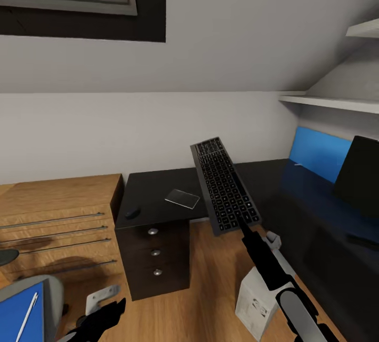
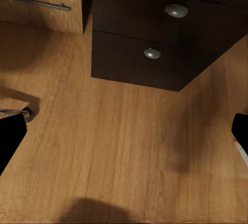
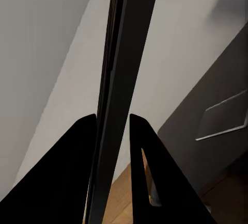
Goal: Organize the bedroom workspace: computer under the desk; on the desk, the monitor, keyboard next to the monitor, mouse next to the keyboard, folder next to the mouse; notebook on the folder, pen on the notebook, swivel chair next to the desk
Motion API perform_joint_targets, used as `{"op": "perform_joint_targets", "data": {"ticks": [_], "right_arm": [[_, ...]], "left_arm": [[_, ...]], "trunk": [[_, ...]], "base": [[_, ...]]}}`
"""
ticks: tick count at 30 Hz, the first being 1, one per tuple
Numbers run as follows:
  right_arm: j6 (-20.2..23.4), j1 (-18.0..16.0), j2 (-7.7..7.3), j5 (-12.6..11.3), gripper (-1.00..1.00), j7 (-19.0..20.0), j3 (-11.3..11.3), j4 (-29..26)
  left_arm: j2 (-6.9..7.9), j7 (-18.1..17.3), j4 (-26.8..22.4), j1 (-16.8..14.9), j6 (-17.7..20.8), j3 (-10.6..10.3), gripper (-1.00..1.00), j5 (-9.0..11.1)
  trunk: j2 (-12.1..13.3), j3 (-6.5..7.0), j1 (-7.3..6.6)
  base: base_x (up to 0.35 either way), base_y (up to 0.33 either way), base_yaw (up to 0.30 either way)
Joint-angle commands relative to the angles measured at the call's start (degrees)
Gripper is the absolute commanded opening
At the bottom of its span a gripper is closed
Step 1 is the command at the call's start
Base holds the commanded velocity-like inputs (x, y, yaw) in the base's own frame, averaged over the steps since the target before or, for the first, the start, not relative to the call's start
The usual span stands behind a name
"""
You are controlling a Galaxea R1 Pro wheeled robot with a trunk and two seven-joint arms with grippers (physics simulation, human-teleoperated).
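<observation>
Right claw (image 1: 243, 224): clamped on the near short edge of the keyboard (image 1: 223, 184); in my right wrist view both fingers (image 3: 70, 172) sat either side of the slab (image 3: 121, 79), pressed to it.
Keyboard: held in the air, tilted, key side facing my head camera, far end over the tabletop (image 1: 158, 194), near end past its front edge above the floor.
Left claw (image 1: 102, 318): low by the wood floor (image 2: 119, 146), jaws spread wide, nothing between them; fingertips (image 2: 10, 136) sat at opposite edges of the wrist view.
Mouse (image 1: 132, 212): on the tabletop near its left front corner, above the drawers.
Notebook (image 1: 182, 198): flat on the tabletop, between mouse and keyboard, touching neither; also seen in right wrist view (image 3: 222, 115).
Drawers: three round silver knobs (image 1: 152, 231) down the front; two of them in left wrist view (image 2: 175, 10).
Monitor (image 1: 360, 176): on the right wing of the tabletop, cut by the frame edge; blue panel (image 1: 316, 152) behind it.
Computer (image 1: 258, 305): white tower on the floor just left of my right arm, partly hidden by it.
Swivel chair (image 1: 50, 294): bottom left corner, grey back visible.
Folder (image 1: 21, 318): blue, lying on the chair seat.
Pen (image 1: 26, 317): lying on the folder.
Dresser (image 1: 58, 221): light wood, touching the tabletop's left end.
</observation>
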Motion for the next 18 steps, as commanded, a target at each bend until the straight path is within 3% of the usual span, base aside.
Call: {"op": "perform_joint_targets", "data": {"ticks": [1, 5, 7, 8, 10, 15, 18], "right_arm": [[-0.12, 0.05, -0.04, -0.34, -1.00, -0.17, 0.13, -0.26], [-0.12, 0.17, 0.01, 0.79, -1.00, -0.94, 0.20, -0.58], [-0.11, 0.22, 0.07, 1.60, -1.00, -1.17, 0.86, -0.64], [-0.12, 0.24, 0.14, 1.92, -1.00, -1.26, 1.99, -0.68], [-0.12, 0.25, 0.17, 2.09, -1.00, -1.31, 3.08, -0.71], [-0.17, 0.26, 0.20, 2.30, -1.00, -1.17, 6.67, -0.80], [-0.19, 0.26, 0.21, 2.30, -1.00, -1.02, 7.73, -0.82]], "left_arm": [[0.04, 0.43, 0.85, 0.75, -0.31, 0.03, 1.00, 0.63], [0.50, 0.43, 5.42, 1.77, -2.37, 0.04, 1.00, 0.53], [1.80, 0.38, 8.65, 2.07, -6.82, -0.03, 1.00, 0.59], [2.76, 0.29, 9.86, 2.17, -11.01, -0.08, 1.00, 0.65], [3.29, 0.25, 10.57, 2.22, -13.50, -0.10, 1.00, 0.68], [3.77, 0.20, 11.65, 2.26, -15.86, -0.18, 1.00, 0.71], [3.82, 0.20, 11.85, 2.27, -16.10, -0.20, 1.00, 0.71]], "trunk": [[-0.03, -0.05, 0.00], [-0.03, -0.05, 0.00], [-0.03, -0.05, 0.00], [-0.03, -0.05, 0.00], [-0.03, -0.05, 0.00], [-0.03, -0.05, 0.00], [-0.03, -0.05, 0.00]], "base": [[0.000, 0.000, -0.046], [0.000, 0.000, -0.024], [0.000, 0.000, -0.008], [0.000, 0.000, -0.003], [0.000, 0.000, -0.002], [0.000, 0.000, 0.000], [0.000, 0.000, 0.000]]}}
